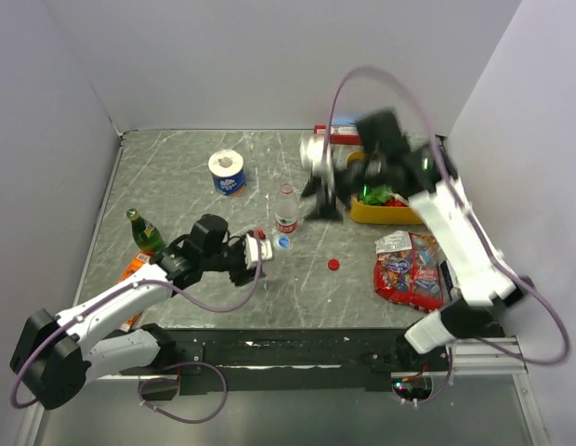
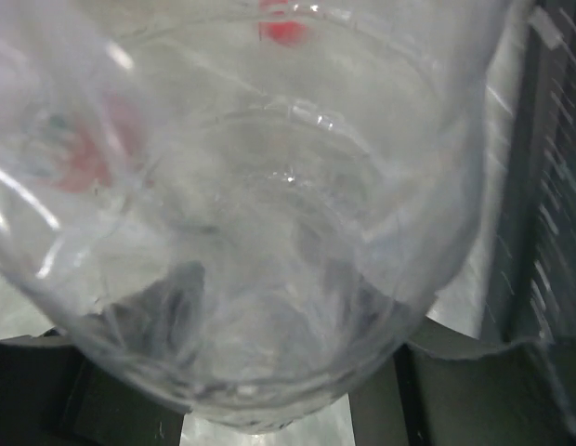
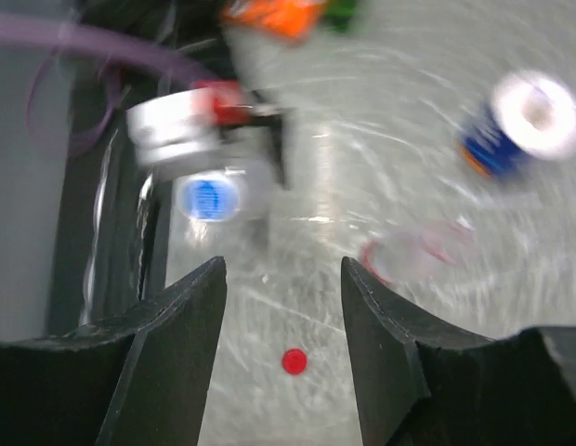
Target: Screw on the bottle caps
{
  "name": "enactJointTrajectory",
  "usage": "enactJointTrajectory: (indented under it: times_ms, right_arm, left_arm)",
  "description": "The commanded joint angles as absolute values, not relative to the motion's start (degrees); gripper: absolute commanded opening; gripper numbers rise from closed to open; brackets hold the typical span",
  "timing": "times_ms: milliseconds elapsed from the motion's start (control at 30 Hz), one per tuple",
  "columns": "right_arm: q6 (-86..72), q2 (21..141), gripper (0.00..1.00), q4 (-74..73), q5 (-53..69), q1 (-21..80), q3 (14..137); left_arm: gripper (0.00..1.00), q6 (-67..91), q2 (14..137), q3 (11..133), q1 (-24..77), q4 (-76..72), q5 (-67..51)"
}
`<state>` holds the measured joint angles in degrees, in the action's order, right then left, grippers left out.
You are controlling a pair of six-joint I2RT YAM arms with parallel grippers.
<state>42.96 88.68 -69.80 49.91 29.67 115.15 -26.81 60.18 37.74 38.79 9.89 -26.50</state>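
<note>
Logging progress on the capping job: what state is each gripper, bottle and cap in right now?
left gripper, shut on the small clear bottle
right gripper, open and empty
tall bottle, upright, no cap visible
blue cap, at the held bottle's end; tightness unclear
red cap, loose on the table

Red cap point(image 1: 333, 264), blue cap point(image 1: 283, 242), red-banded bottle point(image 1: 286, 212), clear bottle point(image 2: 288, 232), grey marbled table point(image 1: 176, 186)
</note>
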Motion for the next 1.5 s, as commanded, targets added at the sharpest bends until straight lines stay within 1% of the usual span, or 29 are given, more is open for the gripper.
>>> enactJointTrajectory:
  times_ms: [0, 67, 100, 233, 467, 600, 933, 1133, 1400, 1433, 1467]
  right_arm:
    - [78.2, 74.11, 0.6, -69.72, 45.02, 40.15, 95.92]
    - [85.12, 70.51, 0.61, -66.89, 42.02, 43.57, 89.42]
    - [87.25, 70.14, 0.61, -67.06, 41.23, 44.64, 88.43]
    - [92.98, 71.36, 0.61, -69.69, 39.82, 47.28, 88.24]
    - [95.7, 73.39, 0.6, -67.06, 38.76, 49.75, 88.16]
    - [96.94, 74.79, 0.6, -68.81, 39.55, 50.36, 89.38]
    - [98.09, 76.9, 0.59, -68.03, 39.55, 51.42, 89.21]
    - [99.75, 78.31, 0.55, -69.52, 39.55, 51.42, 90.44]
    - [101.16, 80.33, 0.39, -71.81, 39.2, 51.5, 91.85]
    - [100.9, 80.59, 0.31, -71.72, 39.03, 51.5, 92.02]
    - [100.64, 80.86, 0.25, -71.81, 38.76, 51.5, 92.2]
  left_arm:
    - [0.01, -49.38, 65.55, 46.38, 37.44, 32.41, -44.9]
    - [0.01, -53.24, 69.33, 48.5, 36.74, 36.19, -46.05]
    - [0.01, -54.31, 70.04, 49.82, 36.39, 38.39, -46.66]
    - [0.01, -55.2, 71.8, 51.15, 36.3, 38.06, -47.98]
    - [0.01, -57.04, 74.97, 54.75, 36.39, 40.43, -48.78]
    - [0.01, -57.22, 76.2, 56.51, 36.39, 41.66, -49.39]
    - [0.01, -58.18, 76.73, 57.22, 36.3, 42.54, -49.13]
    - [0.01, -58.62, 77.25, 57.74, 36.65, 43.24, -49.31]
    - [0.01, -59.41, 78.22, 58.71, 36.65, 43.51, -49.31]
    - [0.01, -59.24, 78.14, 58.8, 36.65, 43.16, -49.22]
    - [0.01, -59.15, 78.13, 58.62, 36.65, 42.98, -49.13]
